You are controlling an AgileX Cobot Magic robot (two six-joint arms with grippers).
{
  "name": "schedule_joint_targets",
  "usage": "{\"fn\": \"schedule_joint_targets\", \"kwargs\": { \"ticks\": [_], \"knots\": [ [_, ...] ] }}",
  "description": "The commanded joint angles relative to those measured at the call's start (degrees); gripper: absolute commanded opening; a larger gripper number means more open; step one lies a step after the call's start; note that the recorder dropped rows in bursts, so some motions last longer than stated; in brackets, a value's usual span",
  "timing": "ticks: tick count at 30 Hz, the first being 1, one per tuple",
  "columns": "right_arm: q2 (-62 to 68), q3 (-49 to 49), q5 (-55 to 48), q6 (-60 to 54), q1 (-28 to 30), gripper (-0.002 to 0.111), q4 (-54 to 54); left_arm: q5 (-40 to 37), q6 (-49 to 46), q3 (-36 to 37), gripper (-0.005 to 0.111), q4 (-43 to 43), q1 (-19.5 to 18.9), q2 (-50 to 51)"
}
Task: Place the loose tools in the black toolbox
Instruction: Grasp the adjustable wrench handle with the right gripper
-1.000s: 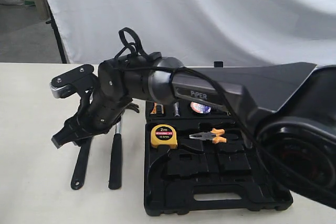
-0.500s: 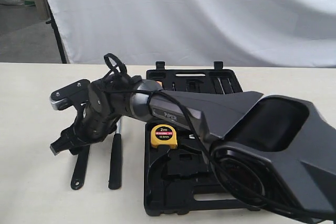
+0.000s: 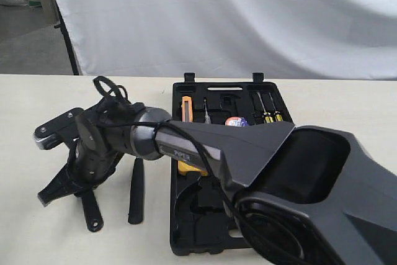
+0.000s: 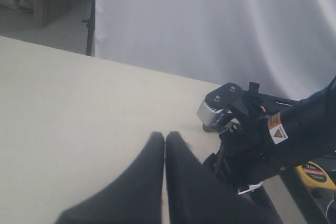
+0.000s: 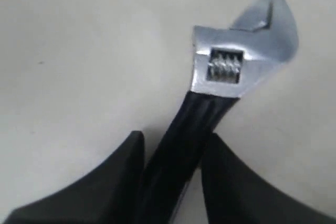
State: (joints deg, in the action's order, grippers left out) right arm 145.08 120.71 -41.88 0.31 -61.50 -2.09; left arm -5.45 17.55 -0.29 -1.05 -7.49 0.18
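The silver adjustable wrench [image 5: 239, 51] lies on the table with its black handle [image 5: 178, 145] running between my right gripper's [image 5: 173, 140] fingers, which are still closing on it. In the exterior view this gripper [image 3: 71, 193] has reached across to the far left, and only the wrench's handle end [image 3: 92, 213] shows below it. The hammer [image 3: 136, 193] lies just right of it, head hidden by the arm. The black toolbox [image 3: 186, 243] lies open further right with the small tape roll [image 3: 237, 121] in it. My left gripper [image 4: 165, 136] hovers shut and empty over bare table.
A yellow tape measure [image 3: 189, 167] sits in the toolbox, mostly hidden by my right arm [image 3: 205, 147]. An orange knife [image 3: 187, 108] and screwdrivers [image 3: 267, 113] rest in the lid. A white curtain [image 3: 248, 17] backs the table. The right arm [image 4: 262, 140] is close beside my left gripper.
My right arm swung further left and lower onto the wrench, and its jaws narrowed around the handle. The wrench's handle end has tilted slightly. The hammer stayed put.
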Motion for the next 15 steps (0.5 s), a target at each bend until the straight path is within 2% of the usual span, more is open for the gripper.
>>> {"fn": "schedule_joint_targets", "kwargs": {
  "ticks": [1, 4, 15],
  "knots": [
    [1.1, -0.5, -6.8, -0.3, -2.6, 0.009, -0.5, 0.4, 0.3, -0.2, 0.001, -0.3, -1.5, -0.2],
    [1.1, -0.5, -8.9, -0.3, -4.2, 0.000, -2.0, 0.4, 0.3, -0.2, 0.001, -0.3, -1.5, -0.2],
    [0.5, -0.5, -24.1, -6.7, -7.5, 0.000, -4.2, 0.4, 0.3, -0.2, 0.001, -0.3, -1.5, -0.2]
  ]
}}
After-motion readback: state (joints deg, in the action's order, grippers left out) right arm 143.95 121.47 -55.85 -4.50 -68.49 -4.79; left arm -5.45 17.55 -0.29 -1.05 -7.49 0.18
